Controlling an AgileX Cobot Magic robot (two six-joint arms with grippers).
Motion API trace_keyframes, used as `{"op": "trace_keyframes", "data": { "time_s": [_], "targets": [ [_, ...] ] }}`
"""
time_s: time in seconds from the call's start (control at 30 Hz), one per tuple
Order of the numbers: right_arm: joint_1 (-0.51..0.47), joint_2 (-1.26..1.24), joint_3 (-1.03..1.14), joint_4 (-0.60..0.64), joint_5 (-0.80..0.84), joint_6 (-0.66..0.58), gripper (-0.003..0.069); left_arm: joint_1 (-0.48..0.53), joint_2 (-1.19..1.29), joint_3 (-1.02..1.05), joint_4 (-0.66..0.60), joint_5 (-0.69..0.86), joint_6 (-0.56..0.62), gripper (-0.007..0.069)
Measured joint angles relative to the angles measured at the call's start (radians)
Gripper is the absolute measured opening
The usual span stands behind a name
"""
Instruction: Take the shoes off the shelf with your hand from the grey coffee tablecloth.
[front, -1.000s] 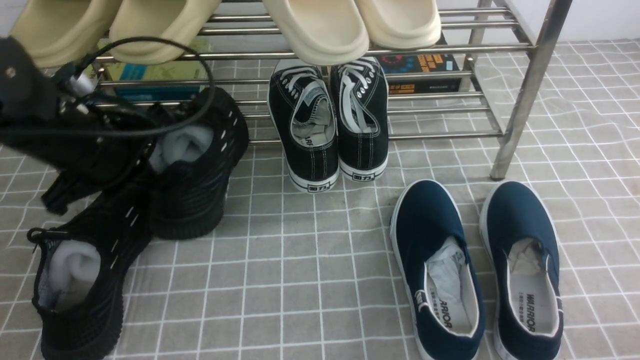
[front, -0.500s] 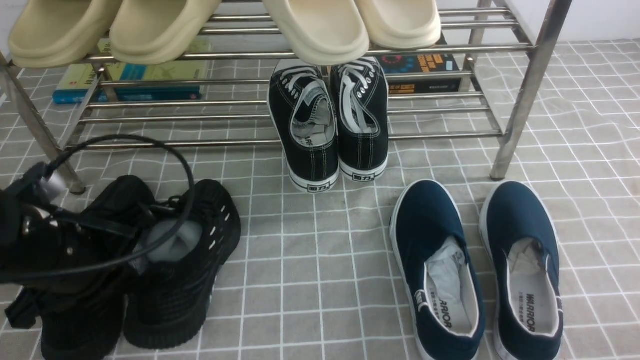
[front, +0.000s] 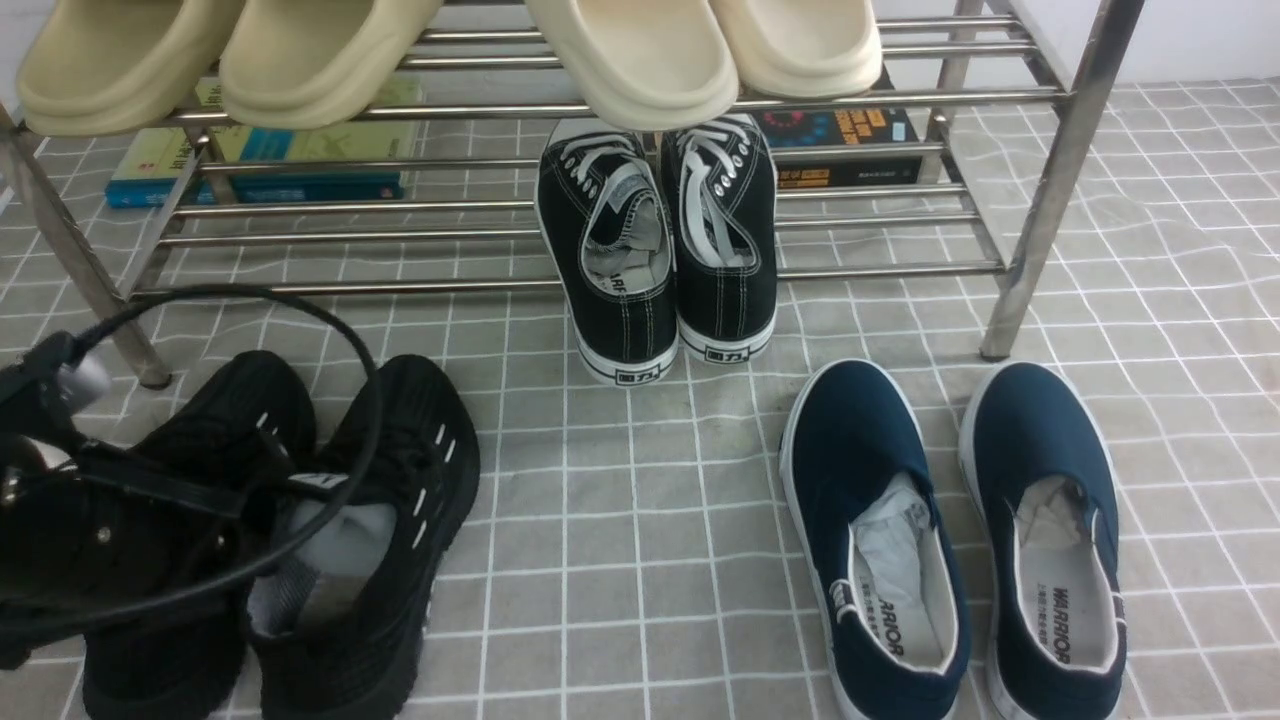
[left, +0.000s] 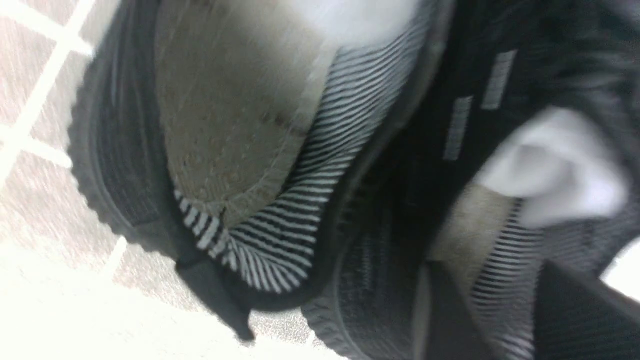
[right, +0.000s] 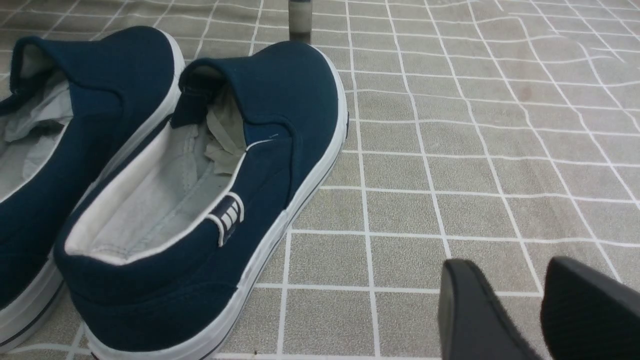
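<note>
Grey coffee tablecloth (front: 600, 560): lies under everything, slightly wrinkled.
Shelf (front: 1060, 160): stands on the far part of the cloth.
Shoes (front: 390, 620): off the shelf, on the cloth in front of its left leg, side by side and touching.
Left gripper (left: 492, 270): low over the shoes, opening by the striped collar lining.
Right gripper (right: 502, 265): near the navy slip-ons (right: 280, 100), slightly spread, cloth visible in the gap.

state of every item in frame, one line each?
Sneakers: off shelf, on cloth.
Left gripper: fingers astride a sneaker's collar; opening.
Right gripper: open, empty.
Lace-ups: on lower tier, heels overhanging.
Slip-ons: upright on cloth.
Slippers: on top tier.
</note>
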Motion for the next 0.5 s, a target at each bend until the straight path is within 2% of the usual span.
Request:
{"op": "trace_keyframes", "data": {
  "time_s": [0.1, 0.2, 0.23, 0.33, 0.37, 0.4, 0.43, 0.5],
  "targets": [
    [0.000, 0.000, 0.000, 0.000, 0.000, 0.000, 0.0239, 0.000, -0.101, 0.000, 0.021, 0.041, 0.051, 0.0366],
    [0.000, 0.000, 0.000, 0.000, 0.000, 0.000, 0.0239, 0.000, -0.218, 0.000, 0.034, 0.116, 0.145, 0.0344],
    [0.000, 0.000, 0.000, 0.000, 0.000, 0.000, 0.0239, 0.000, -0.249, 0.000, 0.036, 0.153, 0.172, 0.0321],
    [0.000, 0.000, 0.000, 0.000, 0.000, 0.000, 0.0239, 0.000, -0.368, 0.000, 0.037, 0.293, 0.272, 0.0184],
    [0.000, 0.000, 0.000, 0.000, 0.000, 0.000, 0.0239, 0.000, -0.376, 0.000, 0.037, 0.303, 0.286, 0.0173],
    [0.000, 0.000, 0.000, 0.000, 0.000, 0.000, 0.0239, 0.000, -0.436, 0.000, 0.036, 0.375, 0.334, 0.0094],
    [0.000, 0.000, 0.000, 0.000, 0.000, 0.000, 0.0239, 0.000, -0.481, 0.001, 0.034, 0.406, 0.368, 0.0053],
    [0.000, 0.000, 0.000, 0.000, 0.000, 0.000, 0.0239, 0.000, -0.586, 0.002, 0.026, 0.429, 0.426, 0.0011]
  ]
}}
